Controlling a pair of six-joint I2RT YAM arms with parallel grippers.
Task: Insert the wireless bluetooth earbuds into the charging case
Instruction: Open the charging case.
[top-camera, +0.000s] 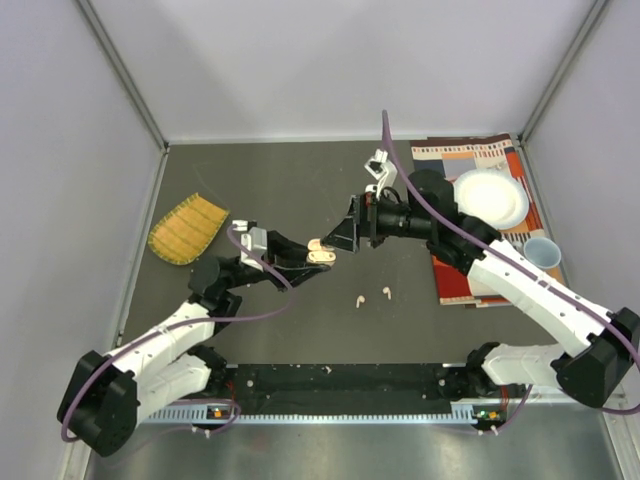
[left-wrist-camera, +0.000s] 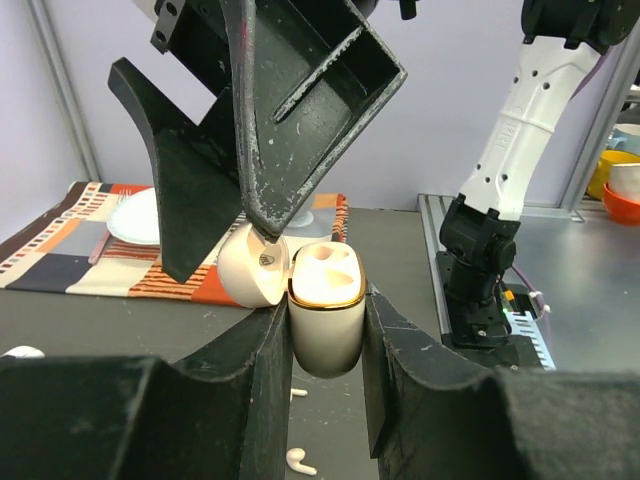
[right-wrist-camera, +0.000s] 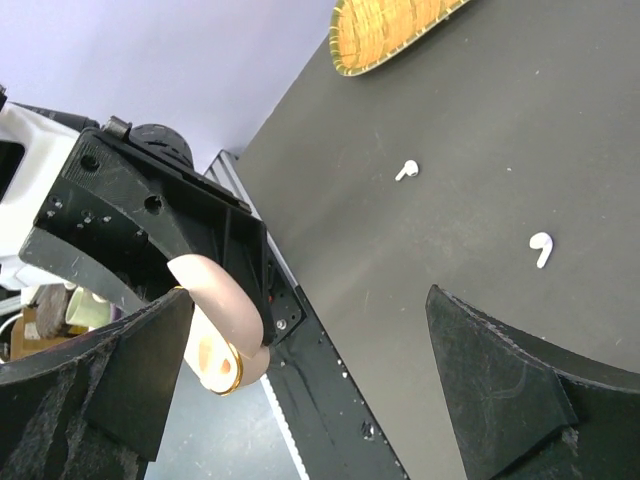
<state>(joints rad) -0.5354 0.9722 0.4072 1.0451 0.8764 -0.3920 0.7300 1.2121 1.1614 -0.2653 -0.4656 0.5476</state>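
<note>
The left gripper (left-wrist-camera: 327, 318) is clamping the peach, gold-rimmed charging case (left-wrist-camera: 325, 340) upright between its fingers (left-wrist-camera: 250, 380) while the right gripper (right-wrist-camera: 310, 293), spread apart, is apparently propping the lid (left-wrist-camera: 245, 272) open for loading.

Left arm (top-camera: 170, 350): white link shells, black joints, black base block at 7 o'clock in the top view.
Right arm (top-camera: 530, 290): same white shells and black joints, black base at 4 o'clock.
Purple cables (top-camera: 415, 200): one loops along each arm.
Left gripper (top-camera: 318, 253): matte black, grainy fingers; screw holes in the housing.
Right gripper (top-camera: 342, 230): black ribbed fingers, pale scuffs.
</note>
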